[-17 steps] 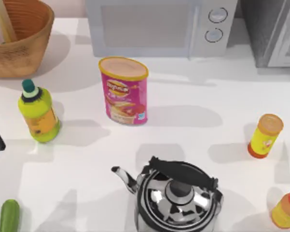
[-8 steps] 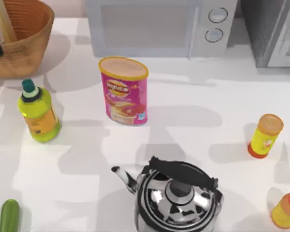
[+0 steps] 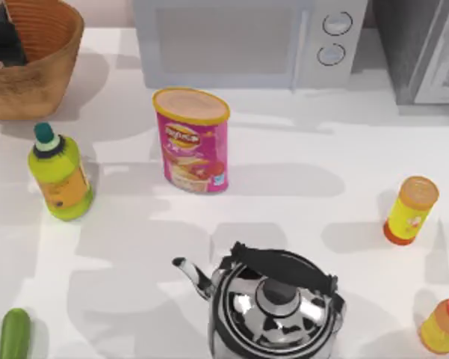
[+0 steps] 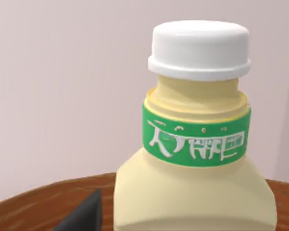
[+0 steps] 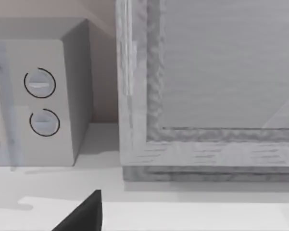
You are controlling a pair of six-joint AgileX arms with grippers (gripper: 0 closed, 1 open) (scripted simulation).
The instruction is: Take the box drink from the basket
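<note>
My left gripper [image 3: 4, 34] hangs over the basket [image 3: 48, 67], its opening I cannot tell; I should centre on the box drink [image 4: 194, 192] inside before closing.

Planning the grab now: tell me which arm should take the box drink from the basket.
Left. Its claw is already over the basket at the table's far left corner, and its wrist view looks straight at the box drink. The right wrist view faces the microwave across the table.

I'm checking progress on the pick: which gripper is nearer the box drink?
Left. The left gripper is over the basket, right at the box drink. The right arm faces the microwave.
</note>
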